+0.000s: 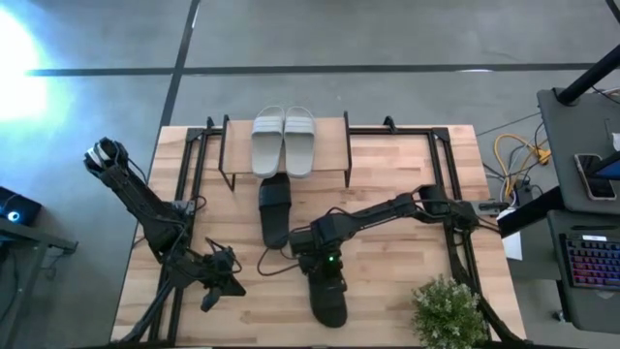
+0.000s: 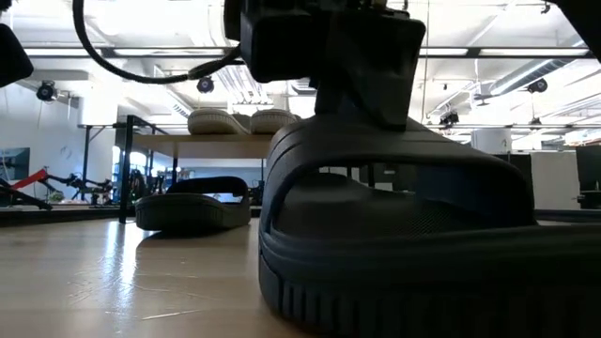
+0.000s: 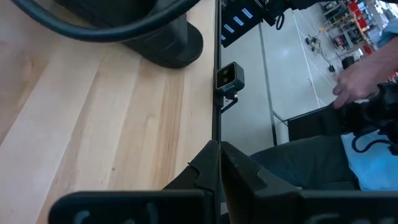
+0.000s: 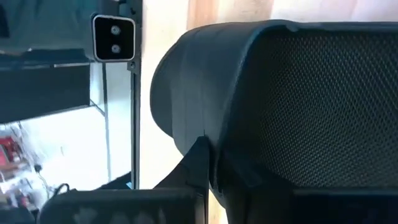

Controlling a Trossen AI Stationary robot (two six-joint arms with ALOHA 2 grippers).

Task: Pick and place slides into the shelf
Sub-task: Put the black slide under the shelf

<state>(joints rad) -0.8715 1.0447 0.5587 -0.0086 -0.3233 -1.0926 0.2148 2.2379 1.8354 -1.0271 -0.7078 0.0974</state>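
The shelf [image 1: 334, 145] stands at the table's far middle, and the pale grey pair [image 1: 284, 141] lies side by side on its top board. One black slide [image 1: 274, 208] lies flat on the table, its far end at the shelf's front edge. The other black slide [image 1: 329, 301] lies near the table's near edge and fills the low view [image 2: 394, 216]. My right gripper [image 1: 325, 267] is directly above its strap, pointing down, fingers shut. My left gripper [image 1: 218, 286] waits shut, well above the table's near left part, touching nothing. My right gripper [image 4: 210, 152] comes from above, pointing down, with shut fingers at the top of the strap [image 4: 261, 106] of the near black slide. Its body hides the fingertips in the low view, so I cannot tell whether they touch. The slide lies flat on its sole.
A potted plant [image 1: 448, 310] stands at the near right corner. Black frame rails [image 1: 455, 184] run along both table sides. A small camera [image 3: 228, 78] sits at the near edge. A person's hand [image 3: 360, 84] shows beyond the table. Bare wood lies between the two arms.
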